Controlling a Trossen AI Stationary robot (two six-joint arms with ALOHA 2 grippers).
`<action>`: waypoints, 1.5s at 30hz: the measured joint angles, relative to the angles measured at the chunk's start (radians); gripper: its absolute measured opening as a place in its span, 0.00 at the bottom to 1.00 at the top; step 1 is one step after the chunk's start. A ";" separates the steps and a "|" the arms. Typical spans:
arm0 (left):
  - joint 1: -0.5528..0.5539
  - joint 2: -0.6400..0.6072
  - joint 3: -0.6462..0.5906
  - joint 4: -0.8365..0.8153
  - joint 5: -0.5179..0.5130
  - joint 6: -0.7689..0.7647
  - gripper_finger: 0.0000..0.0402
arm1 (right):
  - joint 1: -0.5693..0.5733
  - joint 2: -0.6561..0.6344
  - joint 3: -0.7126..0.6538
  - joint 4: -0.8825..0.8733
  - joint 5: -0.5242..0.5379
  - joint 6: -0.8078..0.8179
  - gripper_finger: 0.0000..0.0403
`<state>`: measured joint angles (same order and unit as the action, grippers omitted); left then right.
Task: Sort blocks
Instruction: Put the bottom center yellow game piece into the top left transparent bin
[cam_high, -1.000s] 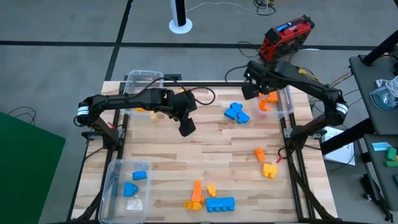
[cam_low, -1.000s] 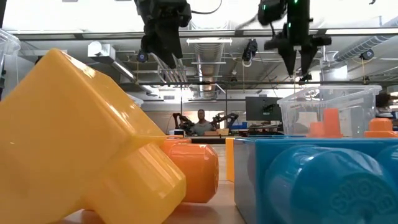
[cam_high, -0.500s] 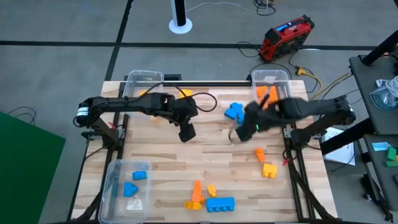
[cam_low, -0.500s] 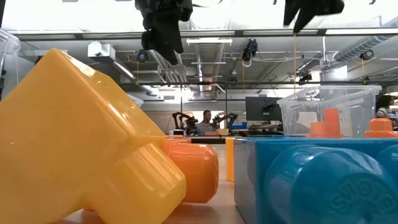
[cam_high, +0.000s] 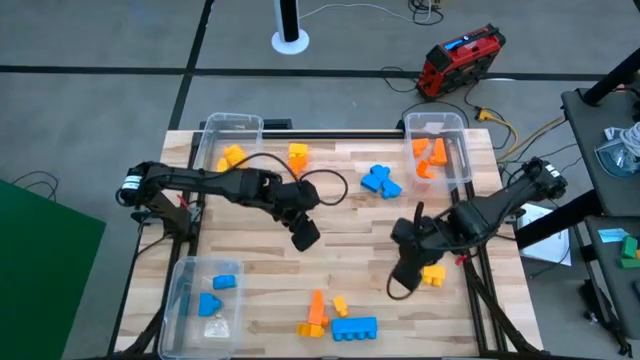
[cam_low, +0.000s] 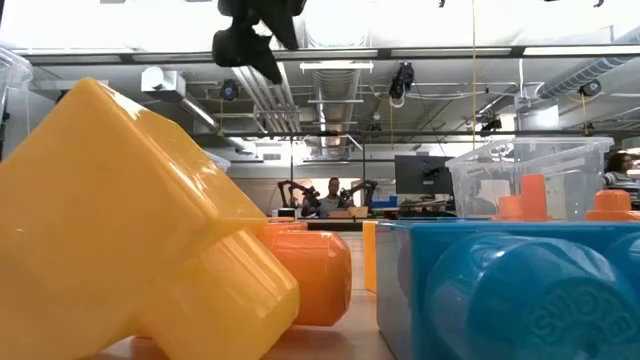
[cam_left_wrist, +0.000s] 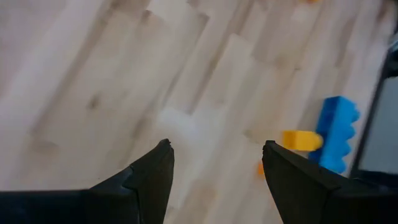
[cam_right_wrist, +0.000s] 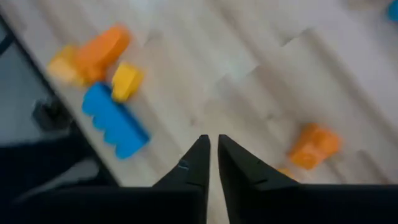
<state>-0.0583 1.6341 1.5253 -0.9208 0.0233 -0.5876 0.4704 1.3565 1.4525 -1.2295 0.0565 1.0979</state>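
Blue, orange and yellow blocks lie scattered on the wooden table. A blue pair and a yellow block lie toward the far side. An orange block, a small yellow one and a long blue one lie at the near edge. A yellow block lies at the near right. My left gripper hovers open over bare wood mid-table. My right gripper is shut and holds nothing, just left of that near-right yellow block.
Three clear bins stand on the table. The far-left bin holds a yellow block, the far-right bin holds orange blocks, and the near-left bin holds blue ones. Bare wood stretches between the two grippers.
My right gripper has swung from above the far-right bin toward the table's near edge and now hangs low over the near right. My left gripper has drifted a little toward the near edge.
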 joint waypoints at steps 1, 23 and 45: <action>-0.013 0.000 0.000 0.016 0.000 -0.031 0.55 | 0.012 -0.008 -0.016 0.020 -0.020 -0.014 0.03; -0.307 0.000 -0.003 0.144 -0.039 -0.739 0.55 | 0.160 -0.122 -0.401 0.548 0.130 0.060 0.03; -0.369 0.061 -0.002 0.488 -0.243 -0.467 0.55 | 0.160 -0.147 -0.338 0.549 0.189 0.083 0.03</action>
<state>-0.4272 1.6948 1.5229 -0.4327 -0.2195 -1.0551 0.6304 1.2096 1.1150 -0.6808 0.2452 1.1807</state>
